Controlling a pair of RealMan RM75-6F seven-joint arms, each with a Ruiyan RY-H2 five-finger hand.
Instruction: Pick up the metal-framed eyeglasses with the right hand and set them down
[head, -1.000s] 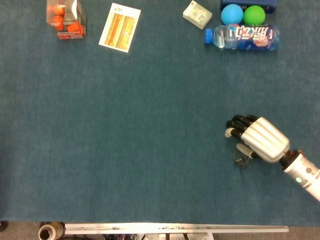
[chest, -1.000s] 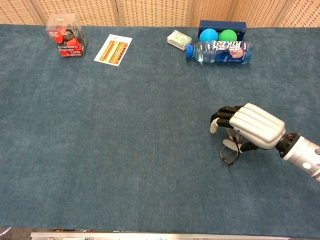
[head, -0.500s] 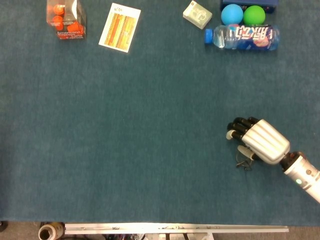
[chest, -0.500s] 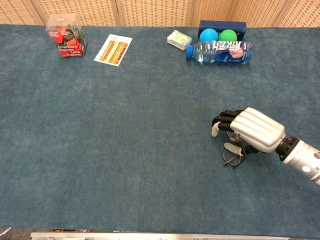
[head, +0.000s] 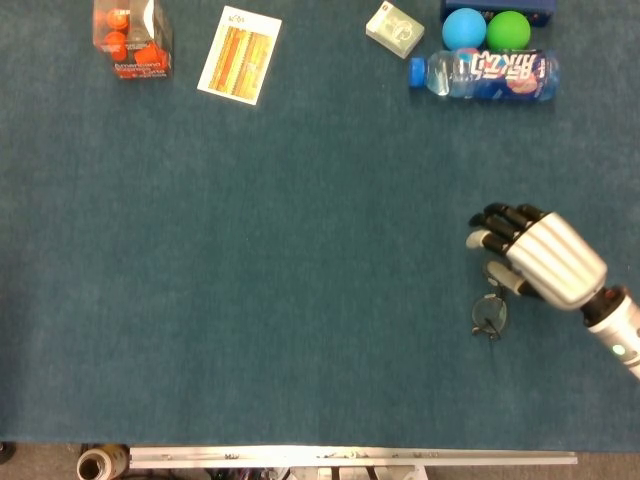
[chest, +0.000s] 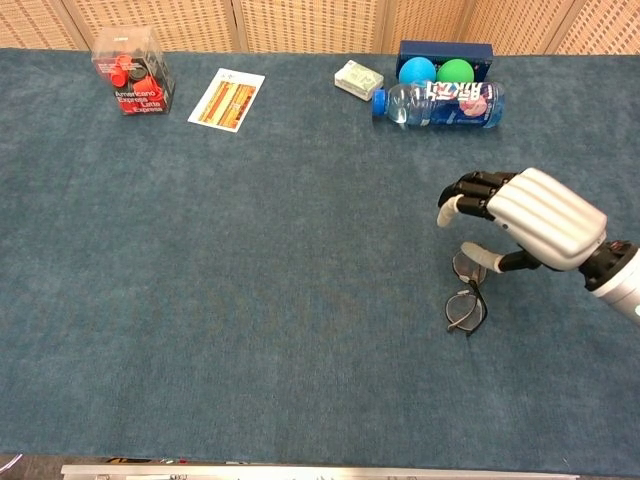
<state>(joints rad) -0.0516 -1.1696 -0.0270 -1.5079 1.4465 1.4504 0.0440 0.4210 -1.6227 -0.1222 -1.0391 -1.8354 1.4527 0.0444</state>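
The metal-framed eyeglasses (chest: 466, 298) lie flat on the blue-green table cloth, right of centre and toward the front; they show as a small dark frame (head: 490, 311) in the head view. My right hand (chest: 527, 225) hovers just above and to the right of them, fingers spread and loosely curved, holding nothing. Its thumb (chest: 482, 252) hangs over the far lens without clearly touching it. In the head view the right hand (head: 545, 258) sits up and right of the glasses. My left hand is in neither view.
Along the far edge lie a water bottle (chest: 437, 104), a blue box with a blue ball (chest: 416, 70) and a green ball (chest: 455, 71) in front of it, a small pale box (chest: 358, 78), a striped card (chest: 227, 99) and a clear box of red pieces (chest: 132, 70).
The right hand let go of the eyeglasses and rose up and to the right. The glasses, earlier tucked under the hand, now lie uncovered on the cloth.
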